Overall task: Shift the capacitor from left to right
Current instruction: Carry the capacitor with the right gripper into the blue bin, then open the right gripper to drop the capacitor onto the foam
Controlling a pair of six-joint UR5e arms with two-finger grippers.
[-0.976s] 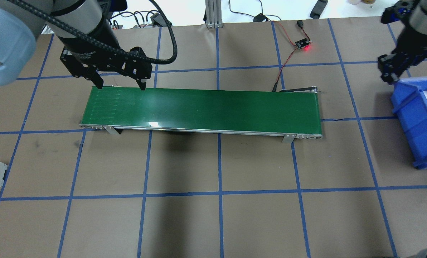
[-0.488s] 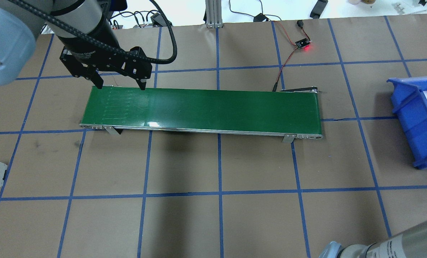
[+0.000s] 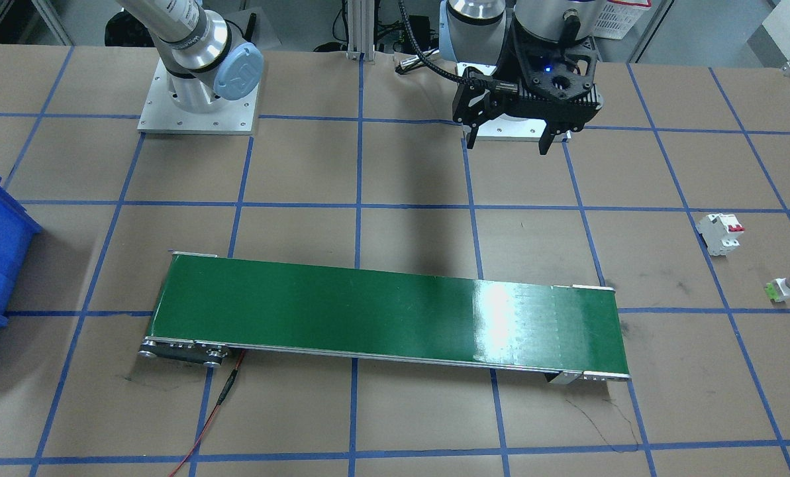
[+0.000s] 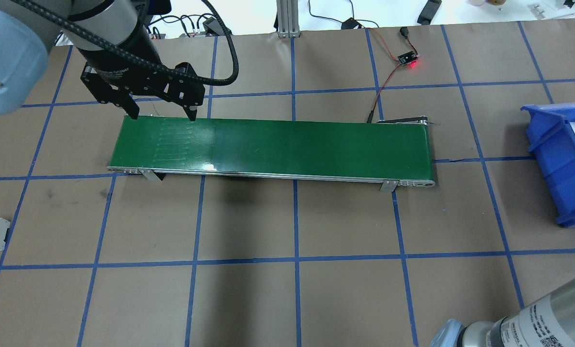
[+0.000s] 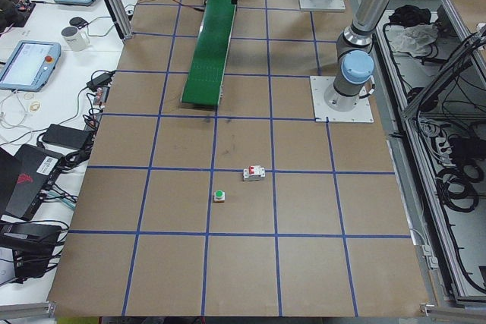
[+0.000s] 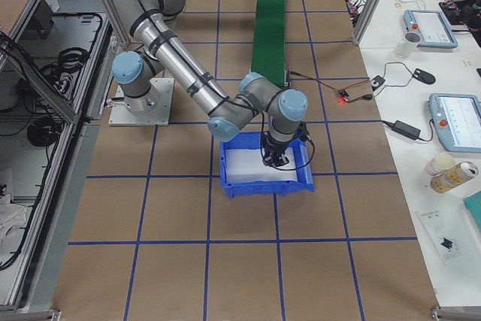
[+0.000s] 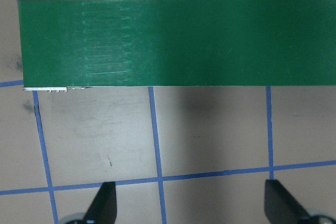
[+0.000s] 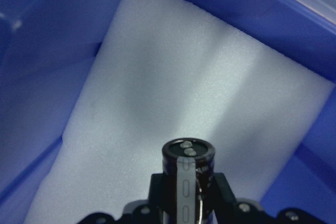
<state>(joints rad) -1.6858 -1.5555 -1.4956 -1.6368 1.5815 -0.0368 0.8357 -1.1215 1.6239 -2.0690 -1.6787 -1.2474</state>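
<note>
The capacitor [image 8: 187, 174], a black cylinder with a pale stripe, stands upright between the fingers of my right gripper [image 8: 187, 195], which is shut on it. It hangs over the white foam floor of the blue bin [image 8: 58, 40]. In the exterior right view the right gripper [image 6: 276, 157] reaches down into the bin [image 6: 263, 187]. My left gripper [image 4: 161, 115] is open and empty, above the far edge of the green conveyor belt [image 4: 277, 144] at its left end. It also shows in the front-facing view [image 3: 508, 142].
A white breaker with red switches [image 3: 720, 233] and a green-capped push button [image 3: 787, 288] lie on the table on my left. A red-lit sensor board [image 4: 409, 60] with wires sits behind the belt. The right arm's elbow [image 4: 533, 318] fills the overhead view's bottom right corner.
The right gripper left its spot at the back right above the bin and went out of the overhead view; the right arm's elbow came in at bottom right. The belt's marks shifted right. The left arm stayed.
</note>
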